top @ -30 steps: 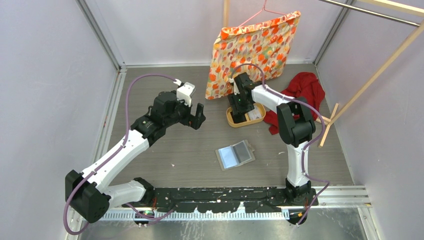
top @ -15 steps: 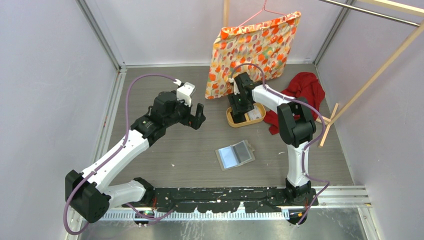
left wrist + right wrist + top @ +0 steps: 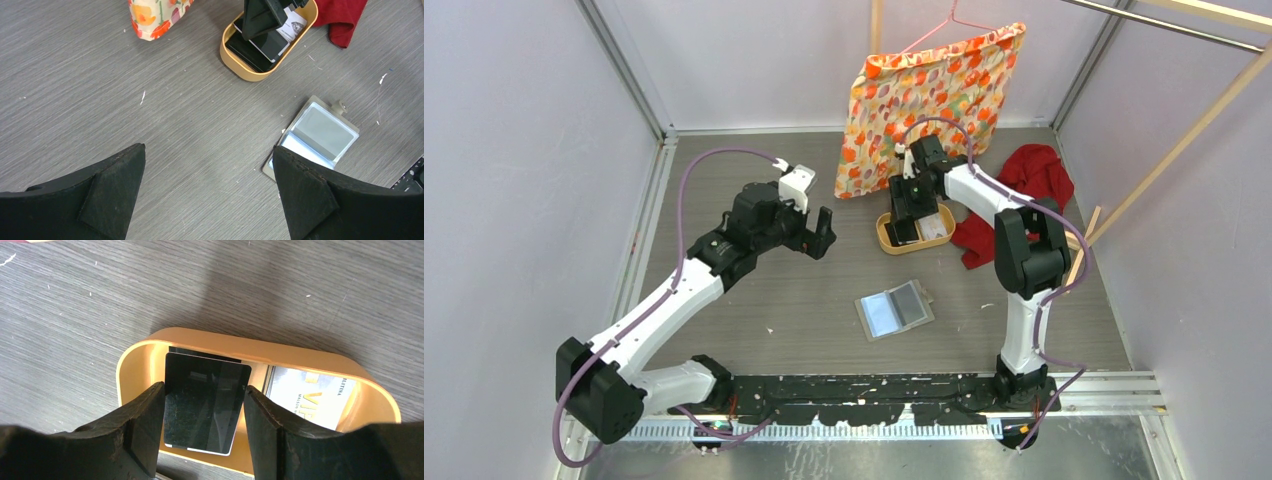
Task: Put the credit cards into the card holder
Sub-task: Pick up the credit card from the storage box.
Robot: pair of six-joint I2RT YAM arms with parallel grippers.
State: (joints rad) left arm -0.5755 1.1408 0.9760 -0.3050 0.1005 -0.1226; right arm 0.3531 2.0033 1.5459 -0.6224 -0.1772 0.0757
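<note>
The card holder (image 3: 896, 310) lies open on the table, pale blue pockets up; it also shows in the left wrist view (image 3: 317, 135). A black credit card (image 3: 205, 405) sits edge to edge between my right gripper's fingers (image 3: 142, 425), over the tan oval tray (image 3: 250, 342). My right gripper (image 3: 904, 222) is shut on this card's two long edges. A white printed card (image 3: 312, 395) lies in the tray beside it, with another dark card beneath. My left gripper (image 3: 814, 240) hangs wide open and empty above bare table, left of the tray (image 3: 240, 72).
A flowered orange cloth (image 3: 929, 95) hangs on a hanger behind the tray. A red cloth (image 3: 1029, 185) lies right of the tray. A wooden rack (image 3: 1164, 150) leans at the right. Grey walls close in the sides.
My right wrist has shifted right and tilted over the tray, and the black card now stands between its fingers. My left arm has barely moved.
</note>
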